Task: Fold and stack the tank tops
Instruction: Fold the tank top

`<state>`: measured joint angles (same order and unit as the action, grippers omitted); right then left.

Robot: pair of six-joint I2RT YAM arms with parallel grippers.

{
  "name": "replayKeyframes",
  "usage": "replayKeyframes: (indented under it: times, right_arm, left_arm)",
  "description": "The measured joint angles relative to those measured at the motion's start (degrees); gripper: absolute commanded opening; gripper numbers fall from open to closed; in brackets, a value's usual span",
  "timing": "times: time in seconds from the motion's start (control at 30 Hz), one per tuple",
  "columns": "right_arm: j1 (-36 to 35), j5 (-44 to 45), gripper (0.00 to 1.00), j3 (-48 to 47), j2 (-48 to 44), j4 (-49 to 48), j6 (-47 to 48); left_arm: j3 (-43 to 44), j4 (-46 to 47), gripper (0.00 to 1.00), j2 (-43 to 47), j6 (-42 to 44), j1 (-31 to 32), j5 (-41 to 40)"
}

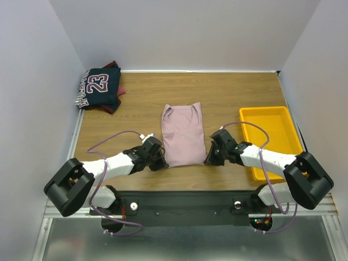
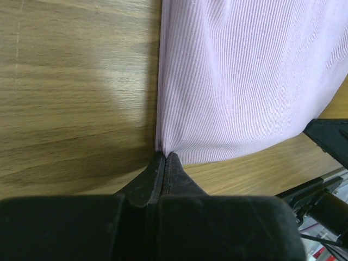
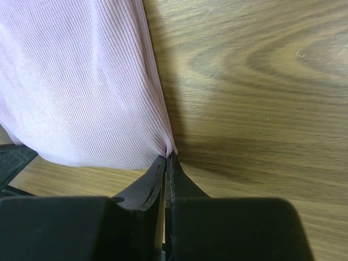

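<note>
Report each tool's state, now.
Left tool: closed, pinching the near left corner of the pink tank top.
Right tool: closed, pinching the same top's near right corner.

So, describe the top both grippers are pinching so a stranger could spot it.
On the wooden table, look mid-table, left of the yellow plastic tray. The dusty pink ribbed tank top lies there, folded narrow. Unlike the navy "23" top in the far left corner, it is plain.

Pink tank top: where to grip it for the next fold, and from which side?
The two near hem corners, from the near edge. The pink tank top lies flat, folded narrow, hem nearest the arms; the left gripper and right gripper are each pinched shut on a corner.
</note>
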<state>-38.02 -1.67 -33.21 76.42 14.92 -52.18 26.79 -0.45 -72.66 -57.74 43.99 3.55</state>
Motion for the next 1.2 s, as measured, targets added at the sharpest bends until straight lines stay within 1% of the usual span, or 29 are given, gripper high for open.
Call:
replayKeyframes:
  times: [0.13,0.23,0.37,0.47,0.6,0.7,0.8,0.87,0.97,1.1,1.2]
  right_arm:
    - [-0.2,-0.2,0.0,-0.1,-0.2,0.0,1.2]
    - [-2.0,-0.2,0.0,-0.2,-2.3,1.7,2.1]
    - [-7.0,0.6,0.0,-0.5,-9.7,5.0,2.7]
    - [-10.4,1.8,0.0,-1.5,-14.2,7.7,2.4]
    - [-14.3,4.2,0.0,-5.2,-17.7,12.5,1.7]
    - [-15.0,6.5,0.01,-9.1,-18.0,14.8,1.8]
    - [-15.0,10.5,0.02,-14.6,-16.3,16.2,3.2]
    - [-15.0,13.2,0.02,-18.1,-13.9,16.4,4.2]
    - [-14.9,17.2,0.03,-23.3,-8.6,16.5,6.0]
    - [-14.0,20.3,0.03,-27.9,-2.4,16.5,8.2]
    - [-12.1,21.1,0.02,-30.8,1.7,16.5,10.1]
  left_arm:
    - [0.6,-1.6,0.0,0.4,1.1,1.4,-1.0]
    - [0.6,-4.4,0.0,2.3,1.4,3.2,-1.2]
    - [0.7,-9.8,0.0,7.2,1.2,6.6,-1.6]
    - [1.8,-15.9,0.0,13.0,-0.5,11.4,-3.2]
    - [6.6,-22.3,0.0,19.3,-2.8,15.3,-6.1]
    - [9.6,-24.6,0.0,21.7,-3.8,15.4,-9.1]
    - [12.6,-26.9,0.0,23.0,-4.4,15.4,-13.2]
    - [14.8,-27.9,0.0,22.6,-4.2,14.4,-15.8]
    - [17.0,-27.7,0.0,21.7,-3.5,10.2,-17.6]
    - [17.6,-25.5,0.0,20.5,-0.5,0.7,-17.7]
    - [18.3,-23.7,0.0,18.3,2.1,-4.1,-17.3]
